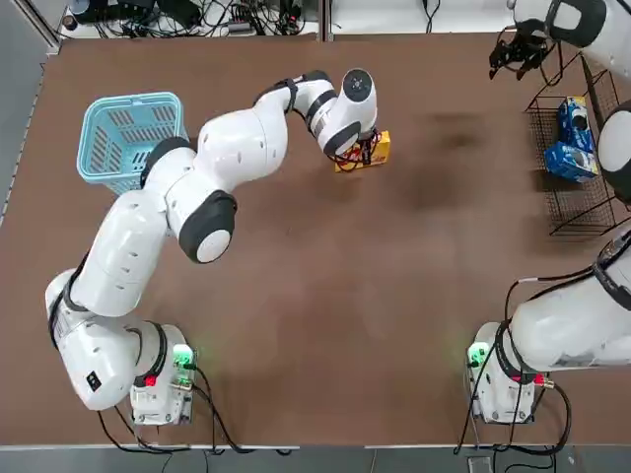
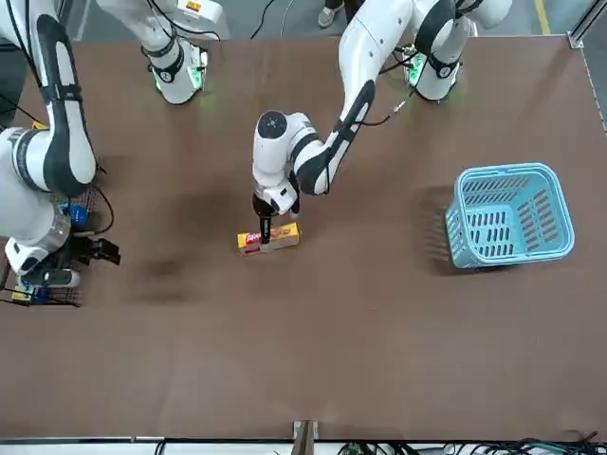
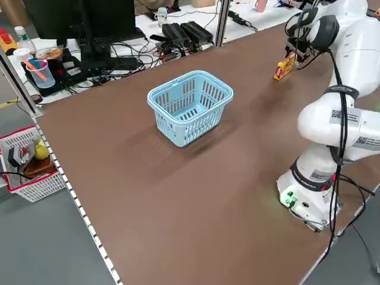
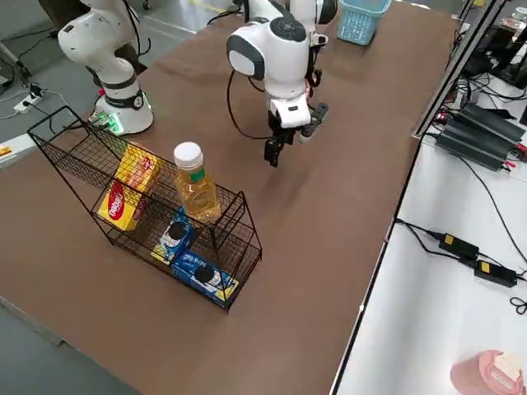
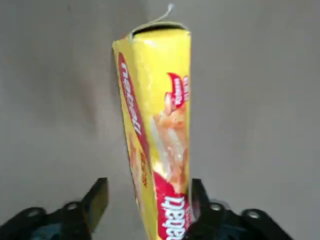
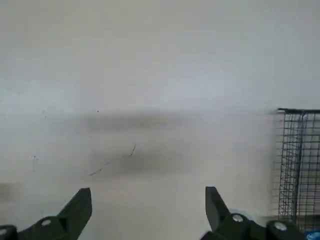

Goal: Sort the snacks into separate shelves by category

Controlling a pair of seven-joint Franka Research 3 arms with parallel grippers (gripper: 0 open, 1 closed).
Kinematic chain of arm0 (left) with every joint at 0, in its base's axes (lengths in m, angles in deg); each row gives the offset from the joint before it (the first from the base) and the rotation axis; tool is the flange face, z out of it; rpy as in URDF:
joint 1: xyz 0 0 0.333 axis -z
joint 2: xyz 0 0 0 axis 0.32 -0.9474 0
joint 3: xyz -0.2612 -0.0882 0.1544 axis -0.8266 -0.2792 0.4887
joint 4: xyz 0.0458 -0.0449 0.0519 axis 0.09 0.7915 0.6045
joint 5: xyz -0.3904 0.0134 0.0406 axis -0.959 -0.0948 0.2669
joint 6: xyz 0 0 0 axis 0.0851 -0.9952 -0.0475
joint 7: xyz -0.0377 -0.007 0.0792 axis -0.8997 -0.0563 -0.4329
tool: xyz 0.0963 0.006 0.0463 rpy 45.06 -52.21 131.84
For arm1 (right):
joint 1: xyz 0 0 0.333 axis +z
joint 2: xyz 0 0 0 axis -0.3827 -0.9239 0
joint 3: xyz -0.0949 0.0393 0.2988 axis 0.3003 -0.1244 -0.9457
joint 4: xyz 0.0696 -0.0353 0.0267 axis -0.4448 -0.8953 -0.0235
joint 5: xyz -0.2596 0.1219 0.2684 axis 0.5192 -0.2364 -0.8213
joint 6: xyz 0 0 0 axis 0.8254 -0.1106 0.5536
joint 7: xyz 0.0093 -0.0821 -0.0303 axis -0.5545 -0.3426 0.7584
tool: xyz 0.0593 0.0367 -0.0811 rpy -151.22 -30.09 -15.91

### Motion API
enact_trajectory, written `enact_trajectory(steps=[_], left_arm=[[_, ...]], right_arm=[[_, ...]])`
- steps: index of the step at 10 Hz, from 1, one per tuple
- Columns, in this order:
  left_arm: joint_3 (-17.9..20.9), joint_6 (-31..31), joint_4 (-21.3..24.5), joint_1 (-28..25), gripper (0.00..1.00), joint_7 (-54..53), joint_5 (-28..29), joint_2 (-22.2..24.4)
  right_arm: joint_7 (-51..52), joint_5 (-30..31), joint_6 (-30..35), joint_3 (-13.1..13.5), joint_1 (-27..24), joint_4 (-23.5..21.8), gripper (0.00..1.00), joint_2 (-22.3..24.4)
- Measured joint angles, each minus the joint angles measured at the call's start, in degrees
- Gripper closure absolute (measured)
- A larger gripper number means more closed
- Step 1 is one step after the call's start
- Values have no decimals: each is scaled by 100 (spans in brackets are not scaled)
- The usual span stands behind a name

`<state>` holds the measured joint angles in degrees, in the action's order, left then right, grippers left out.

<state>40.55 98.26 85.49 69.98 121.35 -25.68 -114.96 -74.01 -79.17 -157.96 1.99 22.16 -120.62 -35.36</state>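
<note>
The left gripper (image 5: 145,210) straddles the yellow wafer packet (image 5: 157,135) on the table mid-centre, fingers parted, one touching; nudged, it could slide away. The right gripper (image 6: 147,210) hangs open beside the wire rack (image 4: 148,210)

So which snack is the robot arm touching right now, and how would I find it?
Look at the middle of the brown table, away from the light-blue basket and the black wire rack. Under the left gripper lies a yellow-orange snack packet with red lettering. It is the only snack out alone on the bare table; the others already sit in the rack.
</note>
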Motion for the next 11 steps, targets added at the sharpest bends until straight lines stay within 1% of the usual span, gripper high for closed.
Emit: enact_trajectory(steps=[1,2,3,5,6,8,9,11], left_arm=[[10,-17,-54,-31,7,-3,0,43],[21,-182,-104,-93,4,-21,0,154],[28,-494,-129,-162,0,-39,0,329],[66,-1015,-162,-348,0,-140,8,792],[46,-1278,-172,-628,0,-475,8,1079],[-115,-1797,-174,-1558,0,-1542,-115,1644],[-159,-2210,-137,-1963,0,-2054,-156,1911],[-180,-3240,39,-2552,0,-3328,-249,2409]], right_arm=[[-2,0,103,-13,12,187,0,-83],[-40,-13,203,-30,45,374,0,-181],[-301,-25,224,-49,131,504,0,-274],[-980,-27,224,-71,425,722,0,-398],[-1260,-28,222,-78,600,805,0,-439],[-2093,-33,129,-92,1031,877,0,-519],[-2605,-33,68,-97,1284,894,0,-545],[-3451,-32,10,-101,1697,943,0,-575]])
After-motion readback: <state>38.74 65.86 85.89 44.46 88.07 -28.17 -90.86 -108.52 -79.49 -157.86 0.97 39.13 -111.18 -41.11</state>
